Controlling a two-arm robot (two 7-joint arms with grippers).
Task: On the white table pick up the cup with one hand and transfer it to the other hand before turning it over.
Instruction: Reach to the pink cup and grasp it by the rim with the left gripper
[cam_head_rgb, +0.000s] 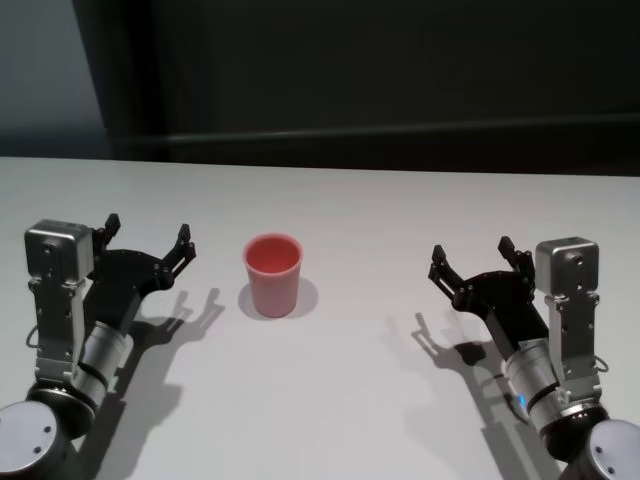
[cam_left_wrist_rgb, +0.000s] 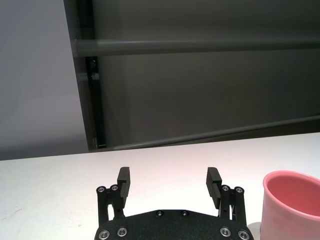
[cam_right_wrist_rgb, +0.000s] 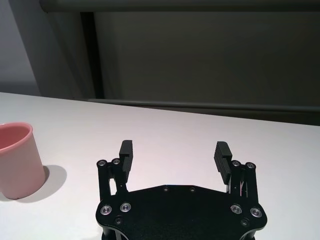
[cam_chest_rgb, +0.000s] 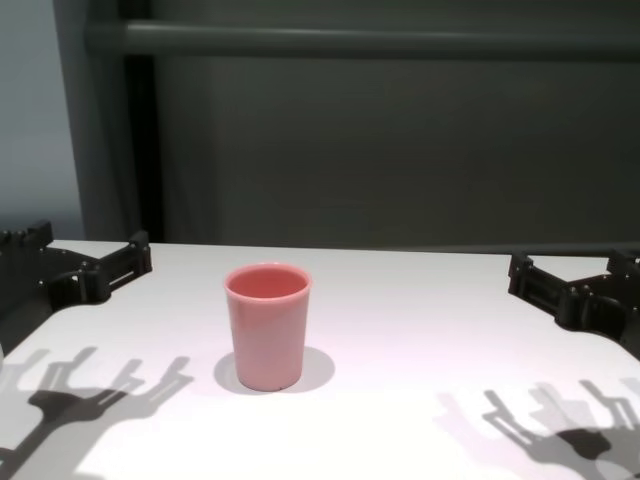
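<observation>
From my remote station, I saw the salmon-pink cup (cam_head_rgb: 272, 275) standing upright, rim up, on the white table (cam_head_rgb: 350, 400), untouched by either arm. The left gripper (cam_head_rgb: 148, 238) hovered just above the tabletop with its black fingers (cam_left_wrist_rgb: 123, 181) spread wide and nothing between them; the cup stood near it, off to its inner side and slightly behind its fingertips, apart from them. In the left wrist view the cup's rim (cam_left_wrist_rgb: 295, 187) showed just beside the gripper's fingers, with a gap of bare table between. The right gripper (cam_head_rgb: 472, 253) was likewise released, its fingers (cam_right_wrist_rgb: 222, 155) parted and empty, low over the table on the opposite side. The cup stood well apart from it, off to its inner side, clearly farther from this pincer than from the left one. In the right wrist view the cup (cam_right_wrist_rgb: 17, 160) sat at the picture's edge with its soft shadow falling on the table toward the gripper. From the chest camera the cup (cam_chest_rgb: 267, 325) stood between the two pincers, with the left gripper (cam_chest_rgb: 90, 262) and the right gripper (cam_chest_rgb: 570, 280) entering from either side and their pronged shadows falling on the table in front of them. Behind the table ran a dark wall (cam_head_rgb: 400, 70).
</observation>
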